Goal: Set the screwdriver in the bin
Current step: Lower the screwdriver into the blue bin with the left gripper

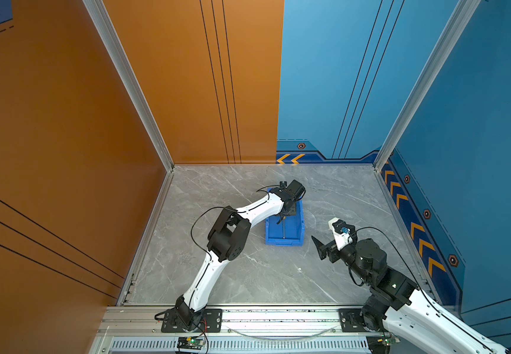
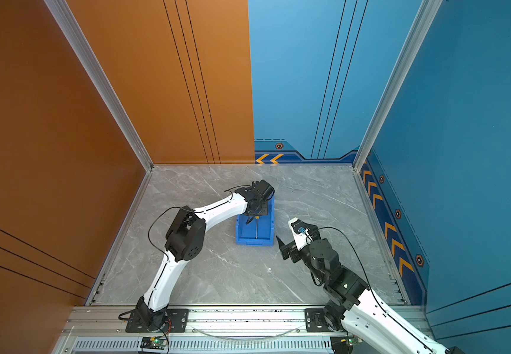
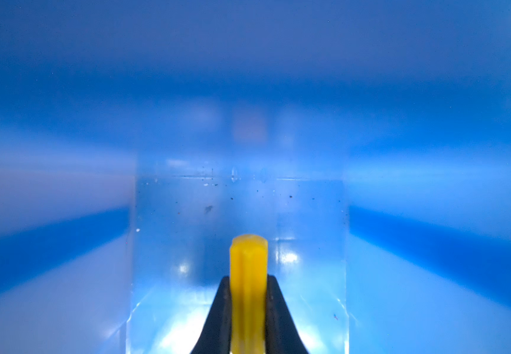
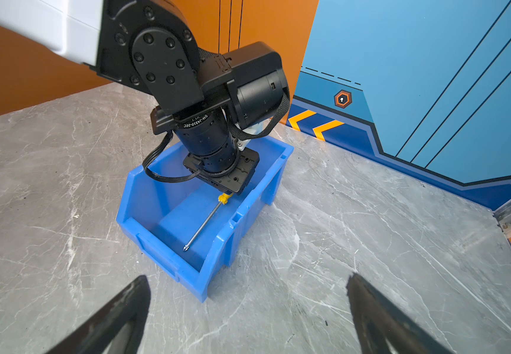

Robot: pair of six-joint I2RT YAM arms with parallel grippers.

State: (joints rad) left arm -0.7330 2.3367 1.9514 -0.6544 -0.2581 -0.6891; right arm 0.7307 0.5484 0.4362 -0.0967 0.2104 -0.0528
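Left wrist view: the left end effector (image 3: 248,277) grips the slim yellow-handled, silver-shafted screwdriver (image 3: 248,254) inside the bright blue rectangular plastic bin (image 3: 432,269), mid-frame in both top views; the right end effector (image 4: 248,277) stands open.

A: What colour was the bin (image 4: 143,208)?
B: Bright blue. The screwdriver (image 4: 204,224) had a yellow handle and a silver shaft.
A: And the tabletop (image 1: 248,275)?
B: Grey marble with pale veins. There was an orange wall (image 1: 64,122) and a blue wall (image 1: 324,76), both with thin black lines, and yellow chevrons (image 1: 291,158) on a dark blue band.
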